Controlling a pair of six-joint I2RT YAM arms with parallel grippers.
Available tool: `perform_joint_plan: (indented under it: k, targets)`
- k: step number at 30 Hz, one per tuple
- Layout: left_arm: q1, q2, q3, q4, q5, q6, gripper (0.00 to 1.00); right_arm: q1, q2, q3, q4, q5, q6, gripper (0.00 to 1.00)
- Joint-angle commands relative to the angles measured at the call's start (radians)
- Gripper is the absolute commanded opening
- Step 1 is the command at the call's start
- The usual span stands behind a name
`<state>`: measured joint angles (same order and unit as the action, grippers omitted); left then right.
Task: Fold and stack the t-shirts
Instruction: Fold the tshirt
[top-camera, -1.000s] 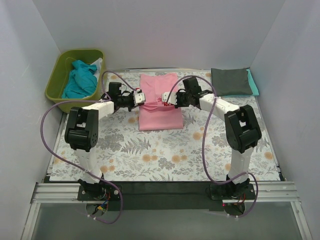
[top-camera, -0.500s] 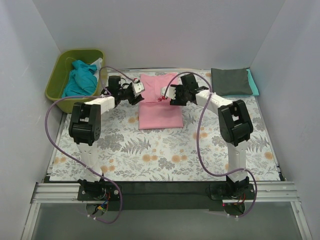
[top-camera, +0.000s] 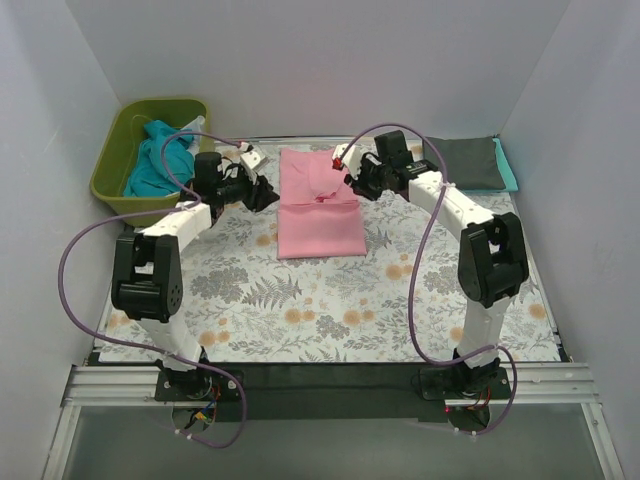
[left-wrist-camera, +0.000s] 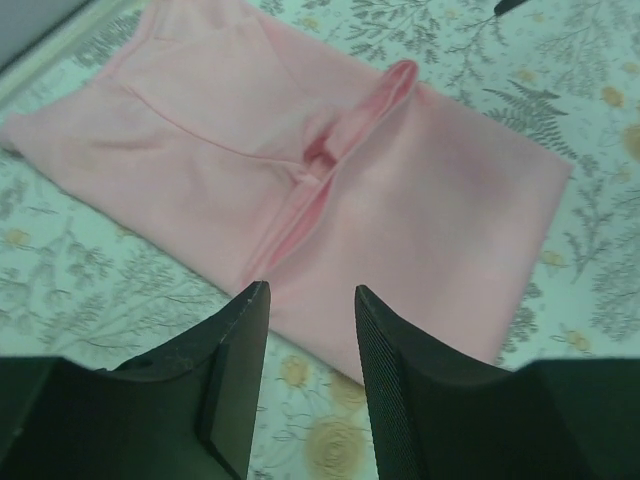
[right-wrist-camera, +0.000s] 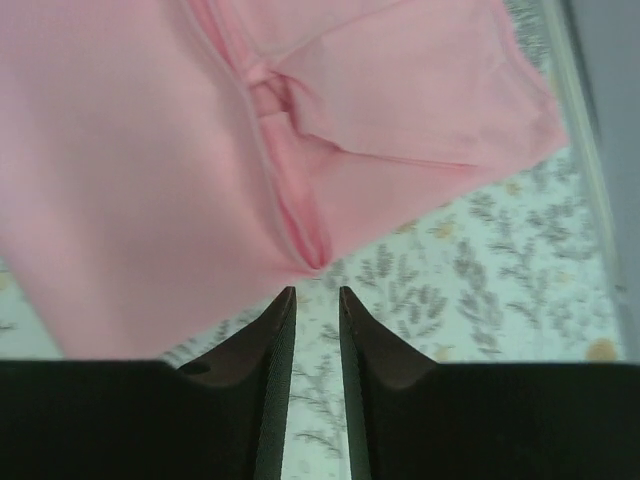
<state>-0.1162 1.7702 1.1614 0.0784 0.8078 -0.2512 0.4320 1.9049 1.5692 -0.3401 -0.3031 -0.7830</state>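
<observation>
Now, with the pink t-shirt (top-camera: 318, 205) lying half-folded on the desk (top-camera: 300, 300), your left tool (left-wrist-camera: 310, 292) moderately parted and your right tool (right-wrist-camera: 317, 292) barely parted, both empty, pinch its bunched middle ridge (left-wrist-camera: 330, 170) at both ends and pull it flat before folding.

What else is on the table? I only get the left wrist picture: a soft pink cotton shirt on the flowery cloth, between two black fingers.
Observer: A folded dark grey cotton t-shirt lies at the far right corner.
Operator: Are there more shirts?
Observer: Yes, a crumpled teal t-shirt sits in the olive-green plastic tub at the far left.
Operator: Is the other arm holding my pink shirt?
Observer: No. The right gripper hovers just off the pink t-shirt, its fingers a little apart and holding nothing.
</observation>
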Motion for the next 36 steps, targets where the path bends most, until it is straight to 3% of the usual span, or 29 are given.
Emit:
perform_joint_plan:
  k: [1,9,14,20,24,36]
  targets:
    - [-0.014,-0.049,-0.064,-0.049,0.039,-0.207,0.38,0.001,0.026,0.035,-0.149,-0.19,0.195,0.25]
    - [-0.094,-0.048,-0.19,-0.026,-0.038,-0.157,0.41,0.004,0.095,-0.051,-0.158,-0.222,0.269,0.24]
    - [-0.1,0.061,-0.175,-0.02,-0.09,-0.221,0.4,0.004,0.181,-0.075,-0.146,-0.232,0.312,0.23]
    - [-0.12,0.149,-0.086,-0.188,-0.116,-0.223,0.36,0.004,0.224,-0.133,-0.125,-0.218,0.34,0.23]
    - [-0.14,0.16,-0.066,-0.374,-0.102,-0.204,0.33,0.005,0.175,-0.185,-0.134,-0.223,0.341,0.24]
    - [-0.212,-0.138,-0.327,-0.537,-0.061,-0.189,0.29,0.06,-0.133,-0.537,-0.2,-0.298,0.332,0.27]
